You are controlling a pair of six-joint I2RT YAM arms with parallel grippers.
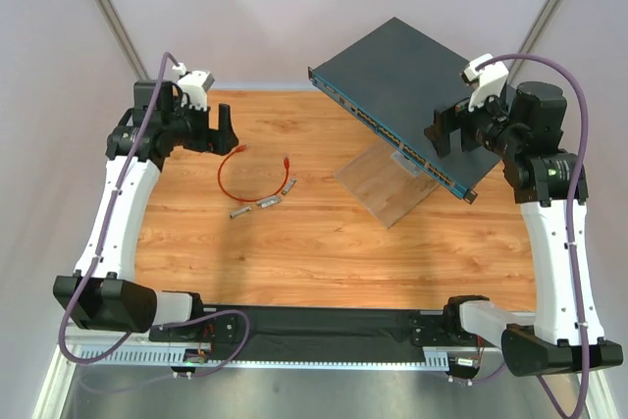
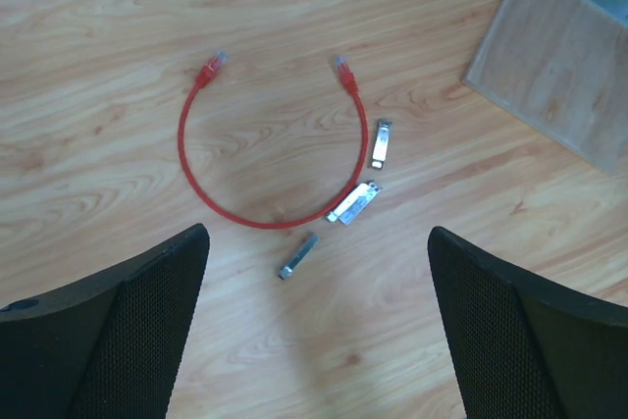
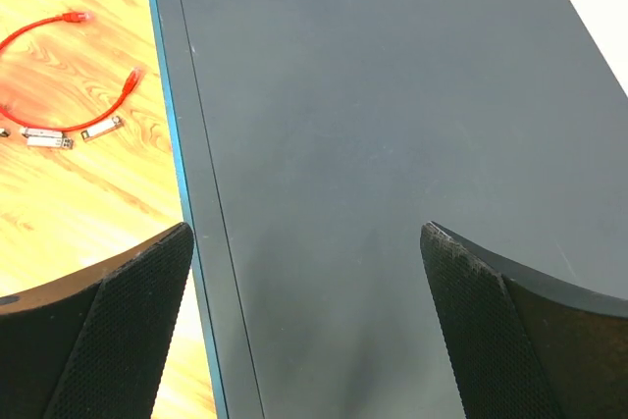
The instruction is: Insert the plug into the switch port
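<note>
The thin red cable (image 1: 228, 176) lies in a loop on the wooden table, with a red-booted plug at each end (image 1: 287, 160) (image 1: 242, 148). In the left wrist view the plugs (image 2: 344, 68) (image 2: 209, 68) lie ahead of my open, empty left gripper (image 2: 319, 340). From above, the left gripper (image 1: 218, 132) hangs just left of the loop. The dark blue-grey switch (image 1: 402, 80) sits tilted at the back right, its port row (image 1: 392, 139) facing the cable. My right gripper (image 3: 304, 331) is open and empty over the switch top (image 3: 392, 125); from above it (image 1: 444, 130) is near the switch's right end.
Four small grey metallic stubs (image 2: 383, 142) (image 2: 355, 203) (image 2: 298, 256) lie by the cable's right side. A light wooden board (image 1: 388, 188) lies under the switch's front edge. Grey curtain walls surround the table.
</note>
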